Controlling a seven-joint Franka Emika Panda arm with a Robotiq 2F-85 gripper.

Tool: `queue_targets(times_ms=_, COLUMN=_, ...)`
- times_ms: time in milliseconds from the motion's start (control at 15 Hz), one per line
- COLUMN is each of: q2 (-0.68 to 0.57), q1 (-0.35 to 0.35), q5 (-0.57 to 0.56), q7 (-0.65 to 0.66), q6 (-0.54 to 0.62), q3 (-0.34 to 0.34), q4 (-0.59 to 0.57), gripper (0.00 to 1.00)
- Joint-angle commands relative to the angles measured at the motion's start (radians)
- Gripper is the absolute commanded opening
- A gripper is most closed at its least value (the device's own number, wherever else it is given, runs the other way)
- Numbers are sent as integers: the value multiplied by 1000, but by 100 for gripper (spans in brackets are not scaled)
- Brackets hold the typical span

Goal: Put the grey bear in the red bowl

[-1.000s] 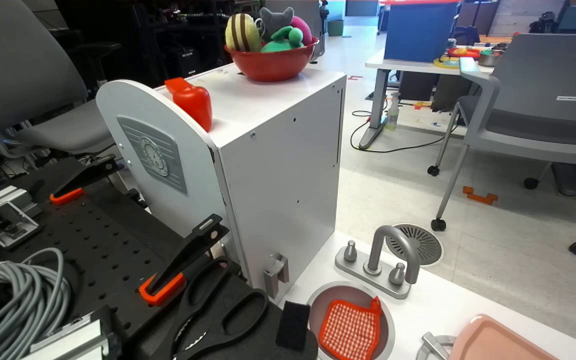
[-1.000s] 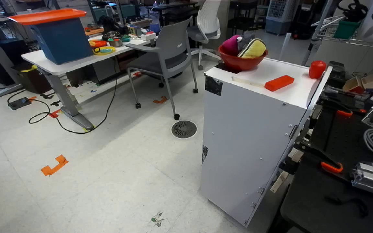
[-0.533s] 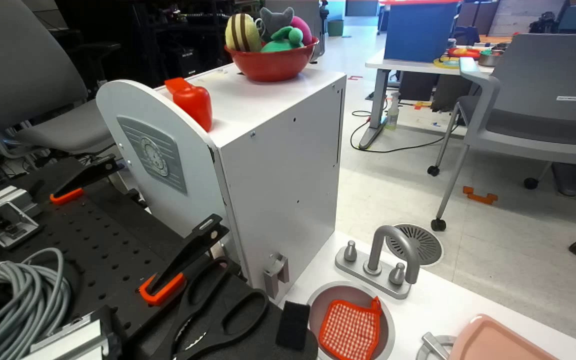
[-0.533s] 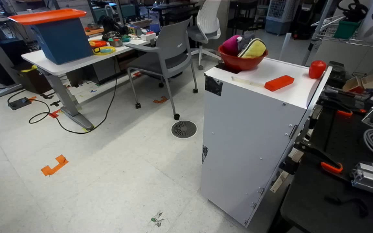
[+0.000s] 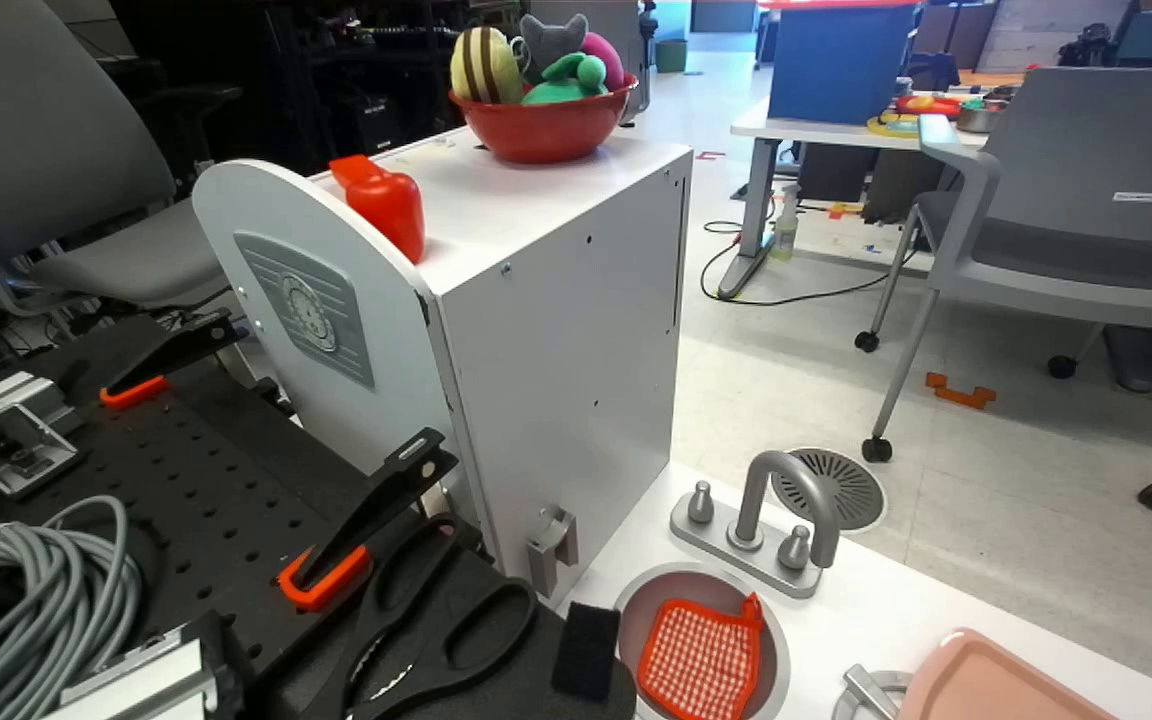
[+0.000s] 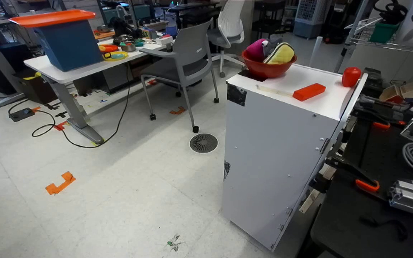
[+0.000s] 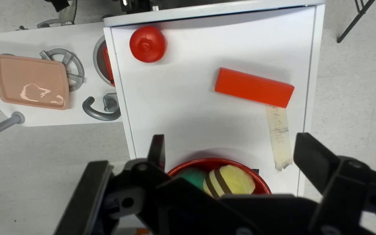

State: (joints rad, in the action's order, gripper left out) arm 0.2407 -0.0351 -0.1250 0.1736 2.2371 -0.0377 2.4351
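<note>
One dull-grey plush bear with two pointed ears (image 5: 553, 42) already in the wide, glossy red round bowl (image 5: 544, 135): looks done

Both exterior views put the bear in the bowl, its top above the rim. In an exterior view it sits behind a green plush toy with a round knob (image 5: 561, 91), between a yellow, brown-striped oval plush toy (image 5: 488, 66) and a rounded pink plush toy (image 5: 608, 56). Placing: done, I'd judge. Left: at most, me backing off.

My black two-finger gripper (image 7: 229, 145) stands wide; I see nothing held between the fingers. Wrist view has part of the bowl low in frame, between my two fingers, with only the green and striped toys showing in it. No bear there; likely hidden under my own dark body. Neither exterior view shows me, so how high I am over the bowl: can't tell.
</note>
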Motion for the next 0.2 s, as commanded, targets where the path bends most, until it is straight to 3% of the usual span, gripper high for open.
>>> queue_targets(times_ms=0, q2=0, q1=10, q5=3, q7=-3, q6=-2, q3=-9, q4=-1, gripper=100)
queue_targets(times_ms=133, q2=0, q1=10, q5=3, q7=-3, q6=-2, q3=-9, q4=-1, gripper=100)
